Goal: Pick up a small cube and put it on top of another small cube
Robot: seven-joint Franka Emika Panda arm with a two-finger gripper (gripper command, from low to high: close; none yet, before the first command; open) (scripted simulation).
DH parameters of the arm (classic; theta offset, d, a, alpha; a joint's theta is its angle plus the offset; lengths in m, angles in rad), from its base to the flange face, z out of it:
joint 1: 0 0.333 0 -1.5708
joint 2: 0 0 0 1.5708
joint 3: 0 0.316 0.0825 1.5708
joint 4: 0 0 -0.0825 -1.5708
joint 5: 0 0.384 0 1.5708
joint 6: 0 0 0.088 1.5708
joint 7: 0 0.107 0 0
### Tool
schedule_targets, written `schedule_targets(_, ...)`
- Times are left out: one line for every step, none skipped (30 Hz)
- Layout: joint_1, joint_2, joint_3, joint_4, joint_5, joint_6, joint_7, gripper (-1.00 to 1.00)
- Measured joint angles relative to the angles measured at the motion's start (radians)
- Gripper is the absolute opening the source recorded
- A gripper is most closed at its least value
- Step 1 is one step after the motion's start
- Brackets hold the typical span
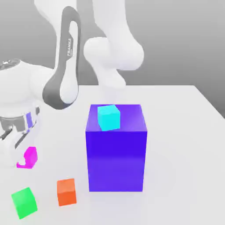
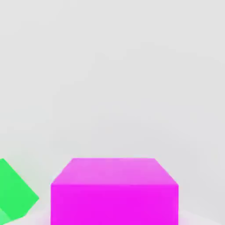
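The small cube (image 1: 30, 157) is bright magenta and sits low at the table surface on the exterior view's left. My gripper (image 1: 23, 151) reaches down onto it from above, with a white finger covering part of its side. The jaws are shut on the small cube. In the hand view the same small cube (image 2: 114, 193) looms close, its top face and one side showing. A green cube (image 1: 24, 202) and an orange cube (image 1: 67, 192) of the same size lie on the table nearer the camera.
A tall blue block (image 1: 116, 162) stands mid-table with a cyan cube (image 1: 108, 117) on its top. The green cube (image 2: 13, 193) lies just beside the magenta one. The white table (image 1: 184, 145) stretches to the exterior view's right. The arm's white links rise behind the block.
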Motion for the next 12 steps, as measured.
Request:
schedule_targets(0.008,0.008,0.013,0.036,-0.004,-0.028,-0.023,-1.00)
schedule_targets(0.016,0.017,0.025,0.072,-0.008,-0.055,-0.045,-1.00)
schedule_targets(0.025,0.025,0.038,0.108,-0.012,-0.083,-0.068,-1.00)
schedule_targets(0.030,0.044,0.046,0.132,-0.016,-0.089,-0.082,-1.00)
schedule_targets(0.033,0.071,0.049,0.145,-0.019,-0.075,-0.088,-1.00)
schedule_targets(0.036,0.102,0.050,0.153,-0.022,-0.050,-0.089,-1.00)
schedule_targets(0.038,0.136,0.049,0.158,-0.025,-0.021,-0.089,-1.00)
schedule_targets(0.040,0.171,0.048,0.161,-0.028,0.010,-0.088,-1.00)
schedule_targets(0.041,0.190,0.047,0.163,-0.030,0.027,-0.087,1.00)
schedule_targets(0.041,0.190,0.047,0.163,-0.030,0.027,-0.087,1.00)
schedule_targets(0.041,0.190,0.047,0.163,-0.030,0.027,-0.087,1.00)
schedule_targets(0.041,0.190,0.047,0.163,-0.030,0.027,-0.087,1.00)
